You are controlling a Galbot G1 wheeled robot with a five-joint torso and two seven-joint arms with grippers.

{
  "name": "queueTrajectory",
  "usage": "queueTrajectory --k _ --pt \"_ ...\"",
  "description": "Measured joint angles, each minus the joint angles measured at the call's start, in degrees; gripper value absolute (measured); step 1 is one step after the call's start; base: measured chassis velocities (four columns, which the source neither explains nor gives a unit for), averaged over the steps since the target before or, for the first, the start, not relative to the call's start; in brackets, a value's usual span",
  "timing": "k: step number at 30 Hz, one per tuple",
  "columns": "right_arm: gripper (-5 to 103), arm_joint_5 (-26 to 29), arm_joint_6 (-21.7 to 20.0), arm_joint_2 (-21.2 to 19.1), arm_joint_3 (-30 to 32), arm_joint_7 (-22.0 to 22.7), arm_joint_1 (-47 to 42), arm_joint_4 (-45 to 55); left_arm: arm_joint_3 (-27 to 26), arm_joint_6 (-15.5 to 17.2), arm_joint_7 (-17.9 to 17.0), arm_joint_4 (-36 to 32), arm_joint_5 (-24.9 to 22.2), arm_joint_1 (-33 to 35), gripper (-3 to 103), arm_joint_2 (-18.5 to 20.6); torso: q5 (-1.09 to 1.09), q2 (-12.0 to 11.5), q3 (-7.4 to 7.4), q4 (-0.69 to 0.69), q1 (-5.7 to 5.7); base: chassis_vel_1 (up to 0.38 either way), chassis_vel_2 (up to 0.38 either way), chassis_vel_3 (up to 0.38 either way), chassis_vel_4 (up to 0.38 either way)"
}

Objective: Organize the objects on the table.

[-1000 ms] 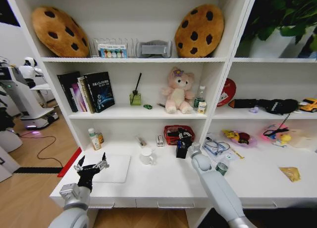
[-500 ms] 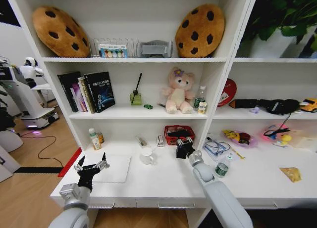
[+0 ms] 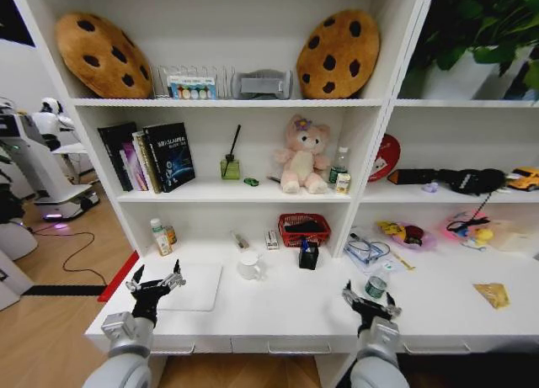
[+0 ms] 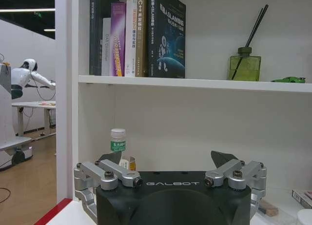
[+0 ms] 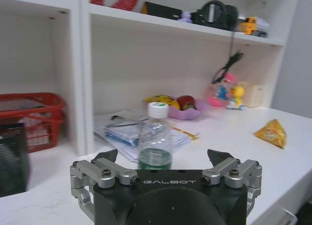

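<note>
A: Where are the two claws?
B: In the head view the left claw point(image 3: 155, 284) sits at the lower left, fingers spread wide and grasping nothing, over the near corner of the thin silver laptop point(image 3: 190, 287); the right claw point(image 3: 371, 304) sits at the lower centre-right, released as well, above the front edge of the counter point(image 3: 286, 308).
A: And the things to tidy?
B: The laptop lies flat on the counter at the lower left; the small green-banded bottle point(image 3: 376, 285) stands upright just beyond the right claw, apart from it; in the right wrist view that bottle point(image 5: 156, 142) rises between the open fingers but farther back; the yellow packet point(image 3: 493, 294) lies at the lower right of the head view, well apart from both claws.
A: Anything else close by?
B: A white mug point(image 3: 249, 265) stands just right of the laptop; a red basket point(image 3: 304, 229) sits behind it near the back.
</note>
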Motion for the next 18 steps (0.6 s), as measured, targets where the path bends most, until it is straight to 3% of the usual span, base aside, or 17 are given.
queueTrajectory --k 3,7,8,10,18 --pt "100 2.0 0.4 1.0 2.3 2.6 2.3 -2.8 0.0 0.0 0.0 0.0 0.0 0.0 100 0.0 0.0 0.0 0.01 0.02 0.01 0.0 0.0 0.0 0.0" --pt "100 2.2 -0.4 3.5 6.3 -0.4 3.8 -5.1 0.0 0.0 0.0 0.0 0.0 0.0 100 0.0 0.0 0.0 0.01 0.01 0.02 0.0 0.0 0.0 0.0" --pt "100 2.2 -0.6 4.3 8.4 -3.1 4.7 -6.6 0.0 0.0 0.0 0.0 0.0 0.0 100 0.0 0.01 0.0 0.01 -0.01 0.02 0.0 0.0 0.0 0.0" --pt "103 2.9 -0.8 3.1 10.7 -6.4 6.2 -8.0 0.0 0.0 0.0 0.0 0.0 0.0 100 0.0 0.0 0.0 0.01 0.0 0.02 0.0 0.0 0.0 0.0" --pt "98 5.6 -2.3 0.2 12.6 -10.7 8.3 -9.8 0.0 0.0 0.0 0.0 0.0 0.0 100 0.0 -0.01 0.0 0.01 0.0 0.02 0.0 0.0 0.0 0.0"
